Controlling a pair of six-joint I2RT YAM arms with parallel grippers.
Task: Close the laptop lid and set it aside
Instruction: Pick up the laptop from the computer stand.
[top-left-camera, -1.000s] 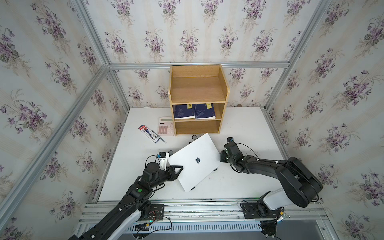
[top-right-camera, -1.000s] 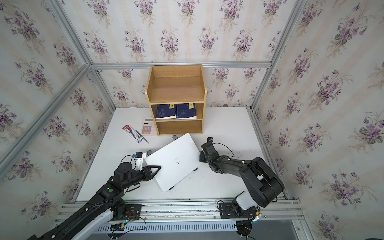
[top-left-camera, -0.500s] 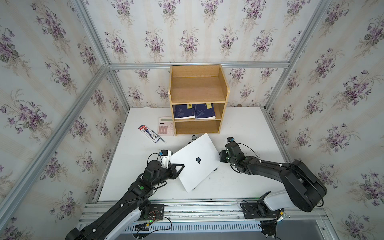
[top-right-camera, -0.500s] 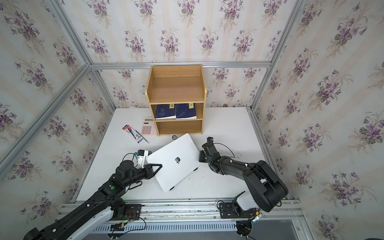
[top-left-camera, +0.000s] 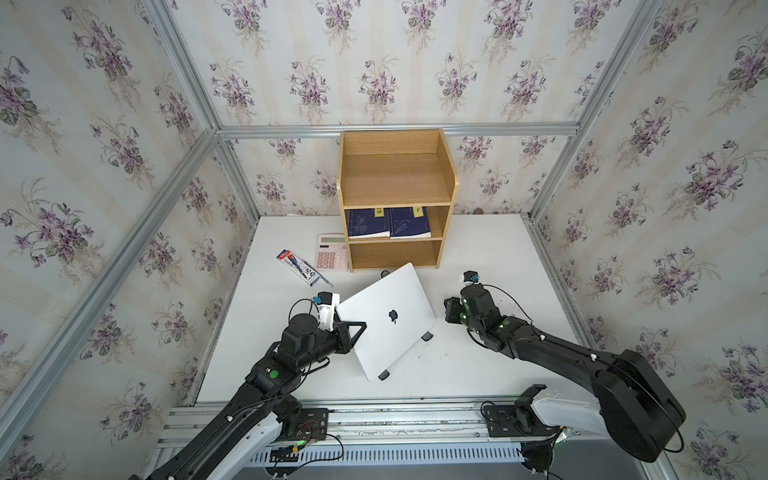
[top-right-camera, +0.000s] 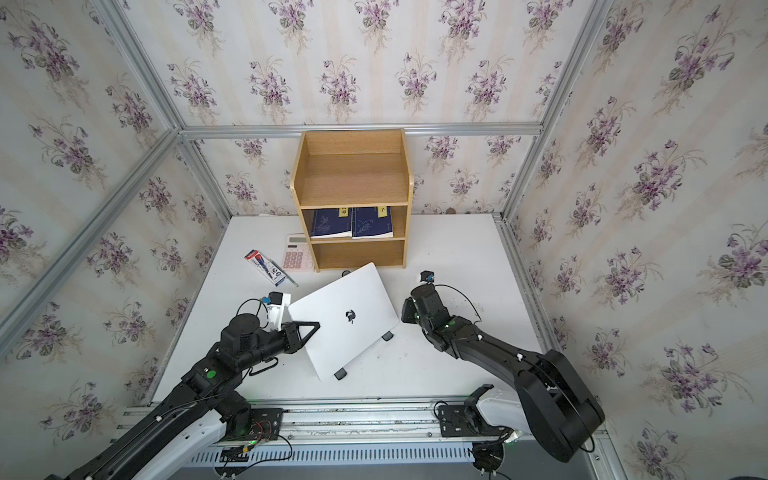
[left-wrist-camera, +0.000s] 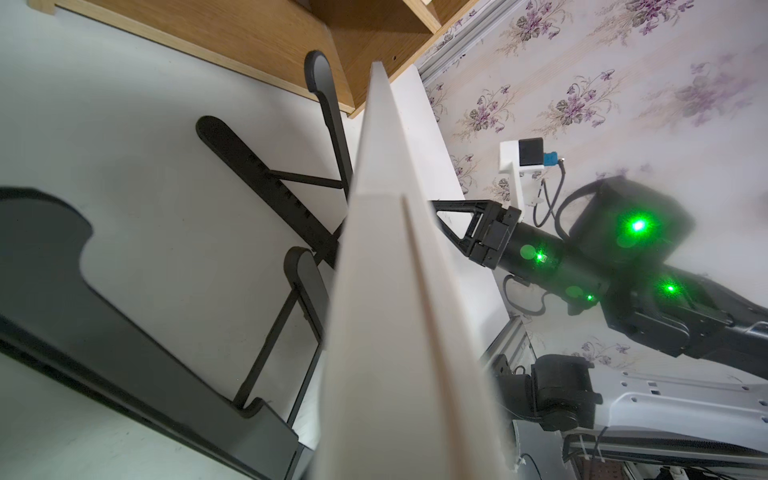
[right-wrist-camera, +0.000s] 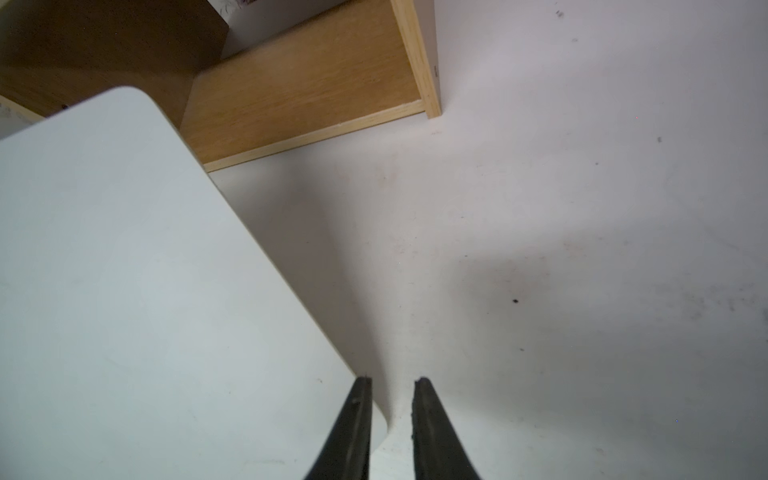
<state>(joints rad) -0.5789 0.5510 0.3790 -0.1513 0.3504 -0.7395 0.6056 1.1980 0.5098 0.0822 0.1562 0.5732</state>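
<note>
With the laptop lid already down, I am pinching the laptop's edge in the left claw, its relocation off the stand outstanding.

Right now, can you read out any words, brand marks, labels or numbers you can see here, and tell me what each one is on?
No text here can be read as words.
Dark apple logo, no lettering: centre of the laptop lid.
Yellow labels on the two dark blue books: marks too small to read.
Red, white and blue packet: print too small to read.
White calculator with pink keys: key markings blurred.
</note>
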